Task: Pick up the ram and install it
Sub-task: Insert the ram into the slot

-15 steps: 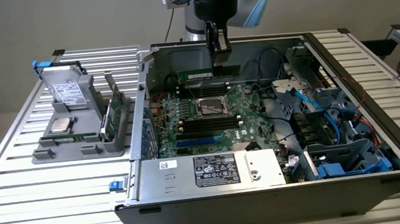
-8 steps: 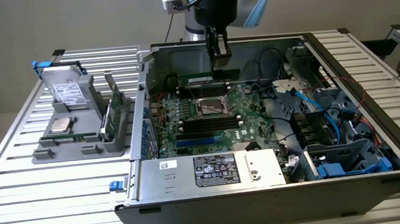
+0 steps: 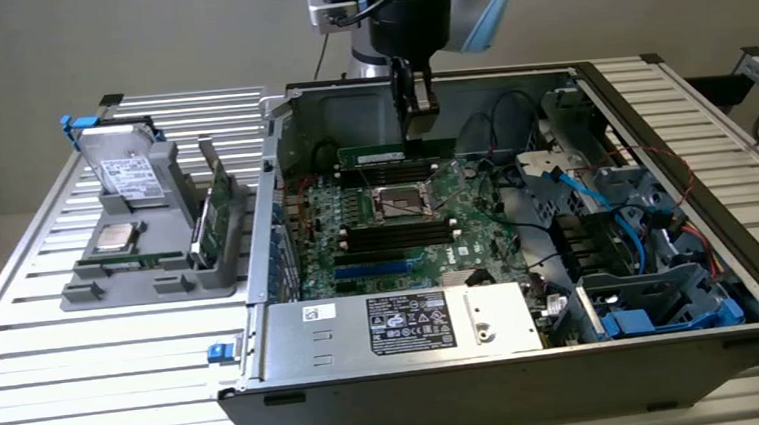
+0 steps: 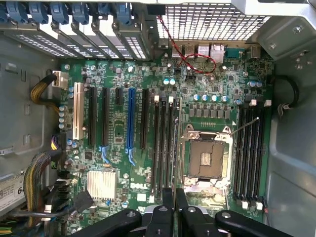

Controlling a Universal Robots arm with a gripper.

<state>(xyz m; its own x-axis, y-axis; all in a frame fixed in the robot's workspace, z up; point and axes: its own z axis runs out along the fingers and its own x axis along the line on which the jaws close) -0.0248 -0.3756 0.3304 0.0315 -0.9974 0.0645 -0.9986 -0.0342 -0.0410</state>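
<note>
Open case (image 3: 500,395): ram (image 3: 383,155) clamped in gripper (image 3: 417,135), above motherboard (image 3: 319,262).

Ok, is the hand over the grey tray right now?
No, the hand, holding the ram, hangs inside the computer case above the motherboard; the grey tray sits to the exterior view's left.

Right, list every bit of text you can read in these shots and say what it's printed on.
"DELL": white lettering on the motherboard, beside the silver heatsink.
Sticker on the power supply: too small to read.
Sticker on the hard drive: too small to read.
Pale label on the ram: too small to read.
</note>
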